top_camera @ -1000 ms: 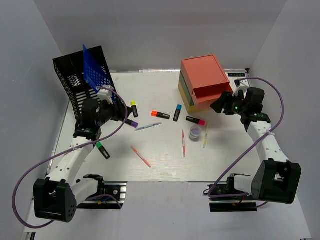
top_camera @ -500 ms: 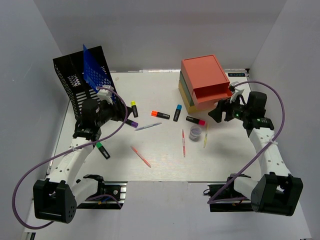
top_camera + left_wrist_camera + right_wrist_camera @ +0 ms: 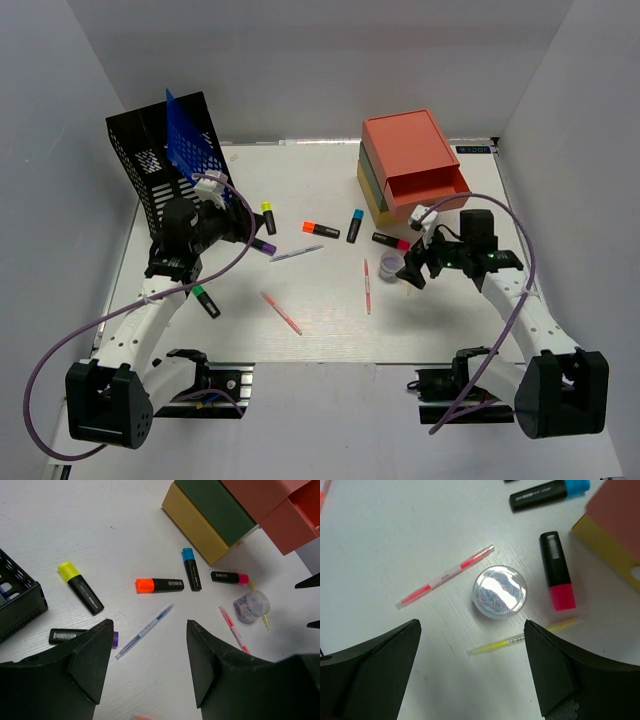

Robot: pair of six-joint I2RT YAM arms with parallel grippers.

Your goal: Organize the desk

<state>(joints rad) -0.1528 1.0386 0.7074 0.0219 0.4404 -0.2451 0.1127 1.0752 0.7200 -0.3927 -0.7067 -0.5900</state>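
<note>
- Right end effector (image 3: 418, 264) just swung off the drawer box (image 3: 410, 165) and spread wide, empty. It now hangs right over the jar (image 3: 499, 591), so I'd guess that's next.
- Left end effector (image 3: 149, 625) hasn't budged: fingers apart, nothing held, blue pen (image 3: 161, 617) below it.
- Table (image 3: 320, 325) sits under both, still littered.
- Right wrist view shows a yellow pen (image 3: 495, 644) just beside the jar; the top view barely does.

White desk (image 3: 330, 322), black mesh rack (image 3: 135, 165), blue folder (image 3: 190, 145), orange, green and yellow drawer box (image 3: 405, 145), pink pen (image 3: 367, 287).
</note>
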